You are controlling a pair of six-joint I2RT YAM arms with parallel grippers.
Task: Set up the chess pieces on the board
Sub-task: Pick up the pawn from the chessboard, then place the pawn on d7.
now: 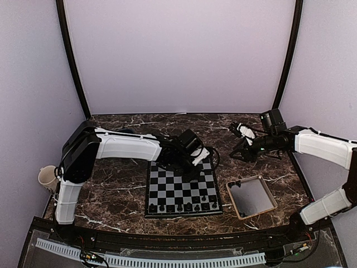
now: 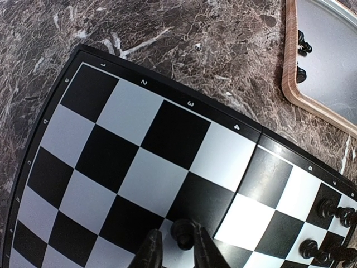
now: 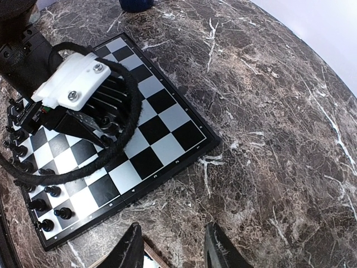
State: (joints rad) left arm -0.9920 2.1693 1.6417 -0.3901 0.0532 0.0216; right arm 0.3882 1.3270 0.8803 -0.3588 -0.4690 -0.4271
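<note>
The board lies in the middle of the table. A row of dark chess pieces stands along its near edge, with more by its right edge. My left gripper hangs low over the board's far half. In the left wrist view its fingers stand narrowly apart around one chess piece; the piece touches the right finger and a gap shows on the left. My right gripper is open and empty above bare table beyond the tray.
A tan-rimmed tray sits right of the board and holds three pieces. A pale cup stands at the table's left edge. A dark blue object lies beyond the board's far side.
</note>
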